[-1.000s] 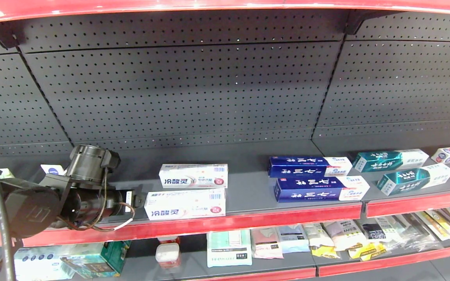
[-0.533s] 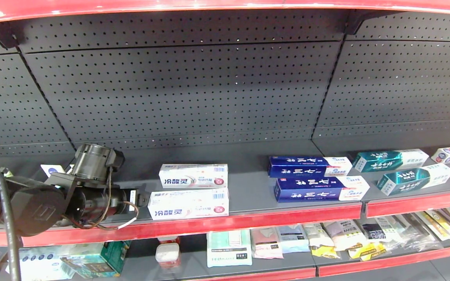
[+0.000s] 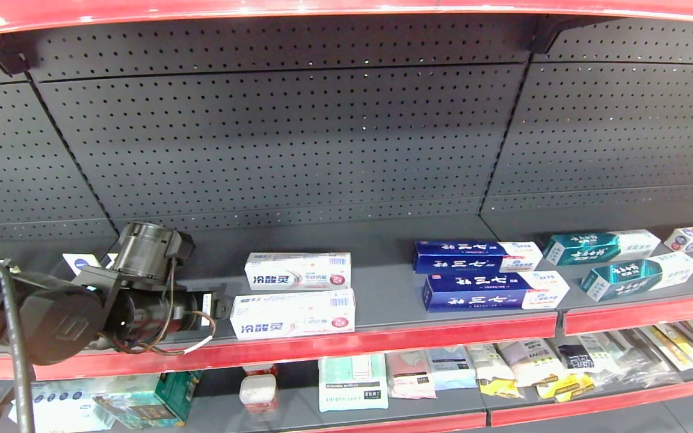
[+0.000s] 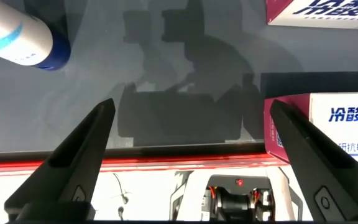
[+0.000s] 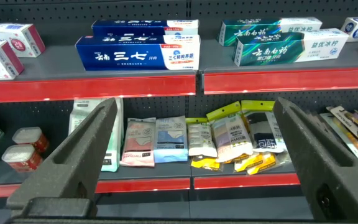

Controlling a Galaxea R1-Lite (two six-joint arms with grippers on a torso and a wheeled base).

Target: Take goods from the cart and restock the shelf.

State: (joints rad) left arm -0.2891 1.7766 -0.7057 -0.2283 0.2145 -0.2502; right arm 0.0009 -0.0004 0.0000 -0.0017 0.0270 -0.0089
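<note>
Two white toothpaste boxes lie on the grey shelf point(image 3: 382, 294): one at the front edge point(image 3: 292, 314), one behind it point(image 3: 297, 270). My left gripper point(image 3: 221, 307) sits at the front box's left end, low over the shelf. In the left wrist view the left gripper point(image 4: 191, 109) is open, with bare shelf between the fingers and the front box point(image 4: 334, 134) against one finger point(image 4: 303, 149). My right gripper point(image 5: 196, 106) is open and holds nothing, well back from the shelf front.
Two blue toothpaste boxes point(image 3: 494, 290) and teal ones point(image 3: 638, 275) lie further right on the same shelf. A white-and-blue tube point(image 4: 17, 37) lies at the far left. The lower shelf point(image 3: 443, 415) holds packets, a jar and cartons. A perforated back panel point(image 3: 298, 138) rises behind.
The left gripper has moved a little to the right, and the front white toothpaste box has slid right with it along the shelf edge.
</note>
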